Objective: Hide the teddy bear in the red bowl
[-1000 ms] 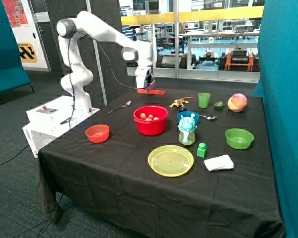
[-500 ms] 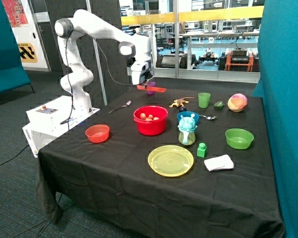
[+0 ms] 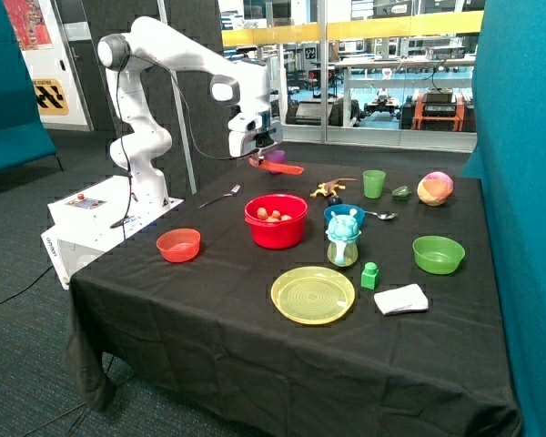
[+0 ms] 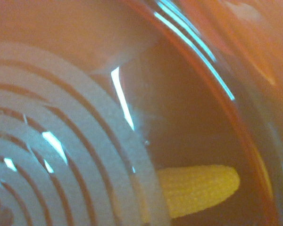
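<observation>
The red bowl (image 3: pixel 276 231) stands mid-table on the black cloth. Several egg-like tan-orange things lie inside it, below the rim. My gripper (image 3: pixel 258 156) hangs above and behind the bowl, toward the robot base. It is shut on a flat red plate (image 3: pixel 283 167), held in the air and tilted a little. In the wrist view the see-through ridged plate (image 4: pixel 61 94) fills the picture, and a yellow corn cob (image 4: pixel 198 188) shows through it.
A small orange-red bowl (image 3: pixel 178 245) sits near the base-side table edge. A yellow plate (image 3: pixel 313 294), a blue cup toy (image 3: pixel 343 238), a green block (image 3: pixel 370 275), a white cloth (image 3: pixel 400 299) and a green bowl (image 3: pixel 438 254) lie in front. A lizard toy (image 3: pixel 329 188), a green cup (image 3: pixel 374 183) and a fork (image 3: pixel 220 196) lie behind.
The arm has swung toward the robot base, carrying the red plate with it. The plate now sits a little further from over the bowl's far side.
</observation>
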